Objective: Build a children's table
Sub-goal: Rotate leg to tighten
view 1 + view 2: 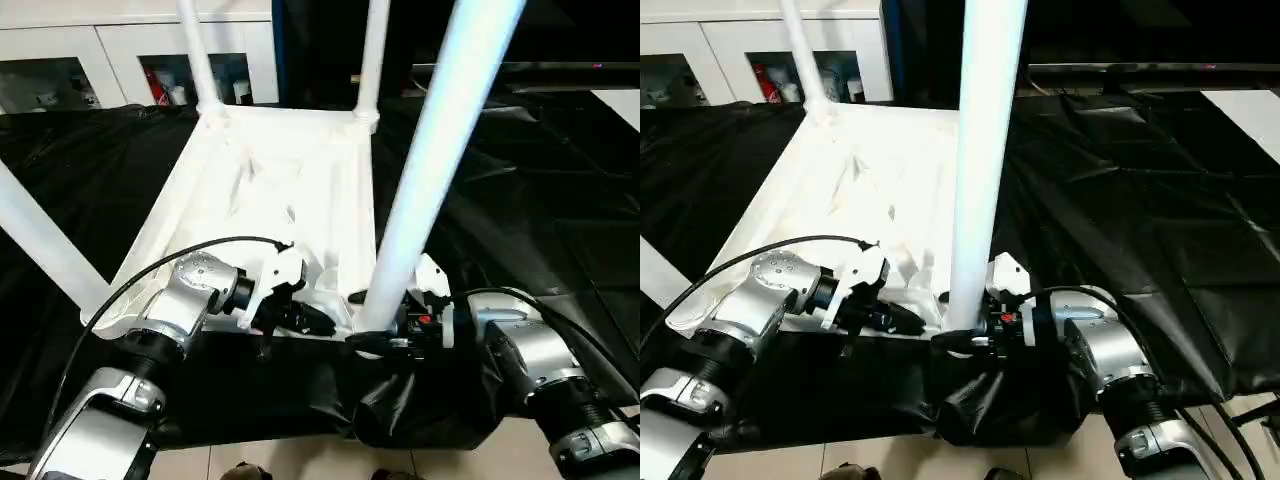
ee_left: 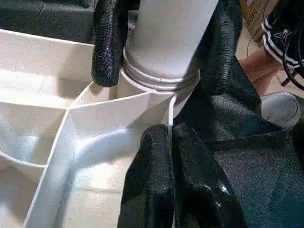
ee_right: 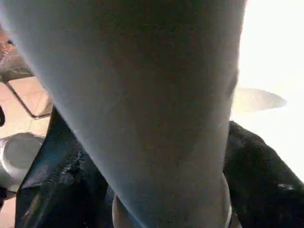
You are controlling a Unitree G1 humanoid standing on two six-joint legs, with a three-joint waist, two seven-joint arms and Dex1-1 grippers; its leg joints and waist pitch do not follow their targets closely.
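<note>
White plastic children's table (image 1: 290,190) lies upside down on black sheeting (image 1: 520,200), ribbed underside up, legs standing from the corner sockets. Left gripper (image 1: 300,318), at about 7 o'clock in the head views, has its black fingers (image 2: 161,185) pressed together, pinching the thin near rim of the tabletop between them just beside the near-right socket. Near-right leg (image 1: 420,170) rises steeply toward 1 o'clock from that socket. Right gripper (image 1: 385,338), at about 5 o'clock, stands with fingers (image 2: 107,45) apart, one on each side of the leg's base just above the socket collar; whether they press the tube I cannot tell. Near edge of the tabletop lies close to the sheeting's front fold. Open black sheeting stretches from 2 to 4 o'clock. White cabinets (image 1: 60,60) stand at 11 o'clock.
</note>
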